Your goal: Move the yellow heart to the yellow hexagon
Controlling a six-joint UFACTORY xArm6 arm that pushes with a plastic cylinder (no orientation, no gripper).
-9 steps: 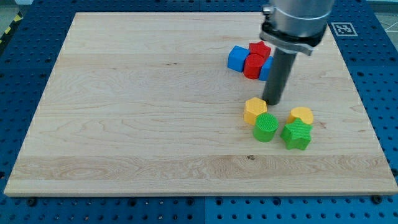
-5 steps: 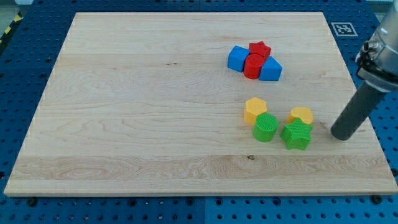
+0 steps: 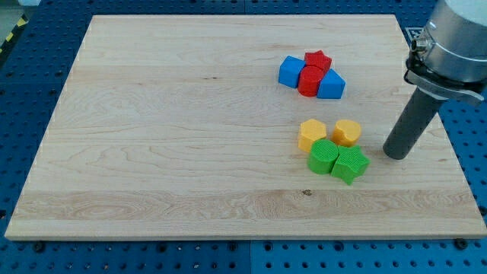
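Yellow heart [image 3: 347, 132] sits just right of the yellow hexagon [image 3: 312, 135], a thin gap between them, so the task looks nearly done. Below them the green cylinder [image 3: 323, 157] and green star [image 3: 350, 164] touch each other and sit tight under the 2 yellows.

To finish well: come in from the view's right at the heart's mid-height and push straight toward the view's left, short and slow, so it meets the hexagon without shoving it on. Keep the line above the star, or the star gets dragged along and the greens shift. Judgement only.

My tip [image 3: 396, 154] rests on the board [image 3: 152, 114], right of the heart and star, apart from both and touching nothing, slightly lower in the view than the heart. Rod leans up toward the view's top right. No gripper on this rig, so nothing is grasped.

Red and blue blocks [image 3: 310, 74] are clustered further up, out of the way.
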